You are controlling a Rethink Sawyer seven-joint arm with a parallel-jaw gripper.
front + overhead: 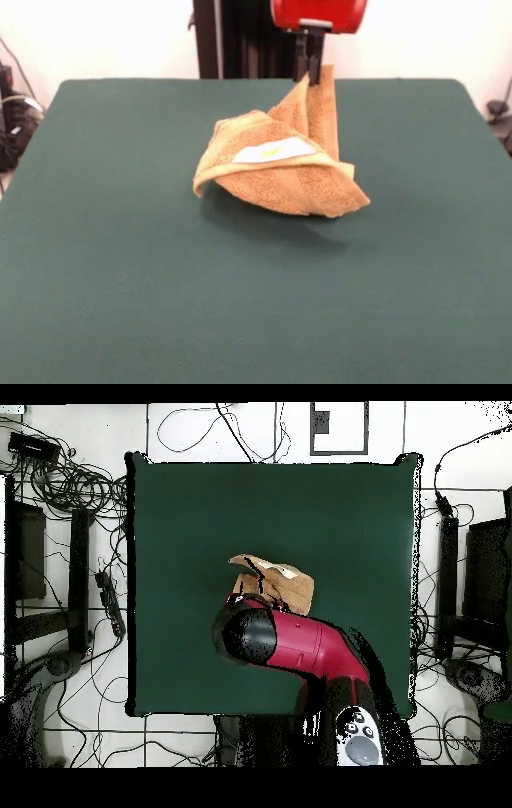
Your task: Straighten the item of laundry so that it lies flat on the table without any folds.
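The item of laundry (284, 164), an orange-tan terry towel with a white and yellow label, is bunched and folded, partly lifted off the green table (120, 264). One corner is pulled up to a peak at the far side. My gripper (309, 74) is shut on that raised corner, its dark fingers pinching the cloth just under the red arm. The lower folds still rest on the table. In the overhead view the towel (285, 587) shows beyond the red arm, which hides the gripper.
Open green tabletop surrounds the towel on all sides. Cables and dark equipment (60, 484) lie on the floor around the table (200, 514). The black pedestal column (240, 40) rises behind the far edge.
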